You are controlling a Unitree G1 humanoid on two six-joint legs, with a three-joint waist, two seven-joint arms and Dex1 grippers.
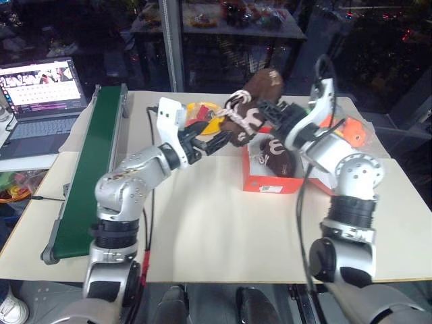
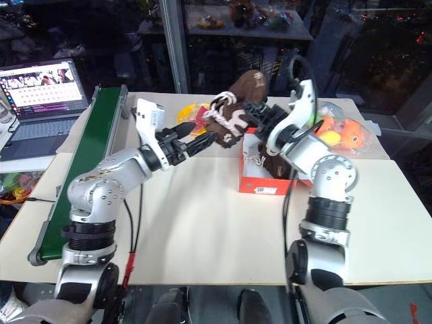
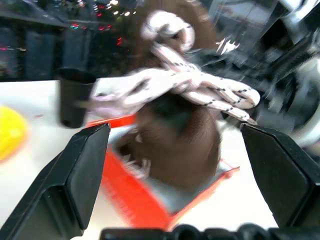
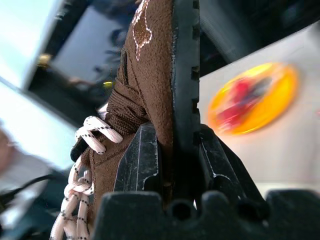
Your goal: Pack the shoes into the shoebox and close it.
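One dark brown shoe (image 1: 260, 88) with light laces hangs in the air above the table's far middle. My right gripper (image 1: 271, 112) is shut on it; in the right wrist view the fingers (image 4: 137, 160) pinch its sole and side (image 4: 155, 60). My left gripper (image 1: 219, 140) stands open just left of that shoe, its fingers (image 3: 82, 175) spread wide and touching nothing. The other shoe (image 1: 278, 154) lies inside the red-orange shoebox (image 1: 266, 183), which sits open on the table below the lifted shoe.
A green conveyor belt (image 1: 94, 162) runs along the table's left side, with a laptop (image 1: 40, 94) beyond it. A yellow plate (image 1: 202, 115) lies behind my left gripper. Orange toys in a clear bag (image 2: 344, 131) sit at the far right.
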